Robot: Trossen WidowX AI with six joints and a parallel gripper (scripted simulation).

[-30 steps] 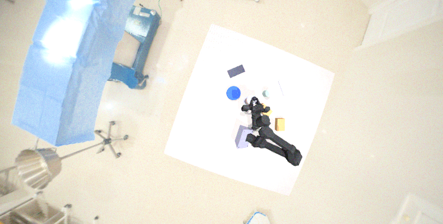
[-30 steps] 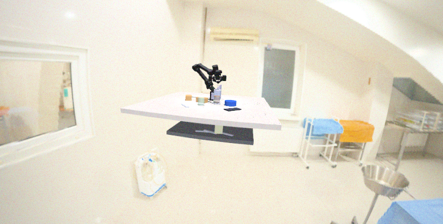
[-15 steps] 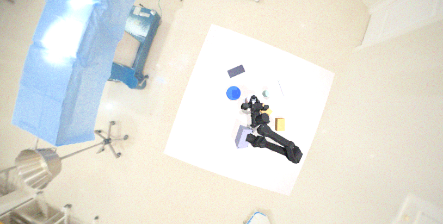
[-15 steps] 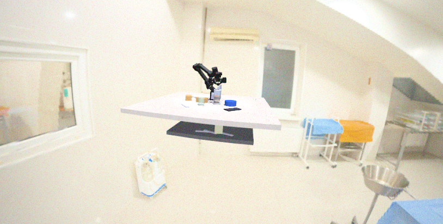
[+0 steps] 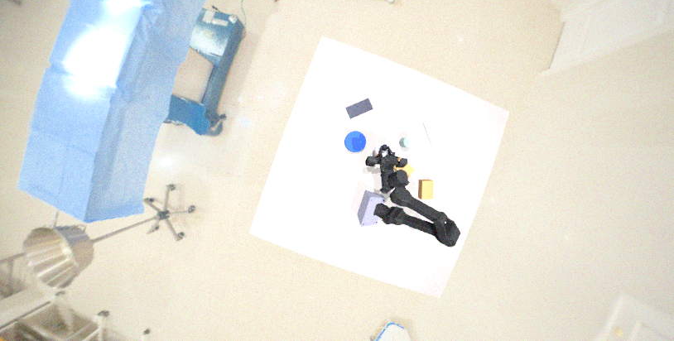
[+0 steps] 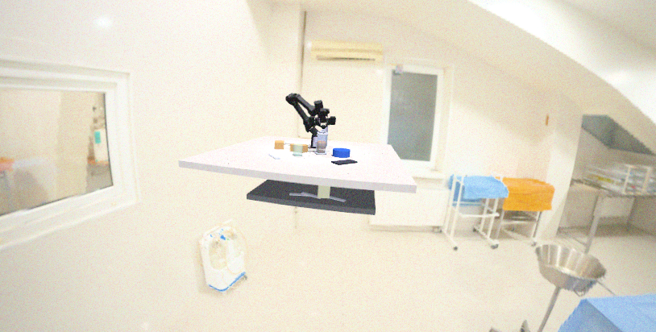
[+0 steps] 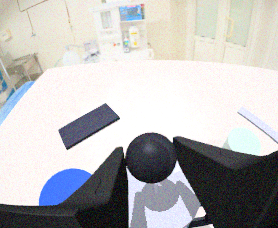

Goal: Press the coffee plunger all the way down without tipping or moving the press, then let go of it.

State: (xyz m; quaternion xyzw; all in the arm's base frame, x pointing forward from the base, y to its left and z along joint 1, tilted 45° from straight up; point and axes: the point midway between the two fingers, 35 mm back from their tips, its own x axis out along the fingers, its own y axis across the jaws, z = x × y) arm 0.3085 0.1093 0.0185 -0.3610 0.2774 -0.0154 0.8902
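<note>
The pincer [image 7: 151, 162] is partly closed on the round black knob [image 7: 150, 157] of the plunger, with one finger [image 7: 110, 192] on each side of it. The coffee press [image 6: 321, 142] stands upright on the white worktop [image 6: 375, 172], near its middle, just beside the blue round dish [image 6: 341, 151]. From the wrist camera the fingers cover most of the press, so only a grey part of its lid [image 7: 159, 210] shows under the knob. The rod of the plunger is hidden, and I cannot tell how far down it is. From the top the arm [image 5: 414, 207] hides the press almost fully. The dark flat card [image 7: 89, 125], the pale green cup [image 7: 242, 141] and the thin white strip [image 7: 261, 125] lie apart from it; the cup is partly cut off by the right finger.
</note>
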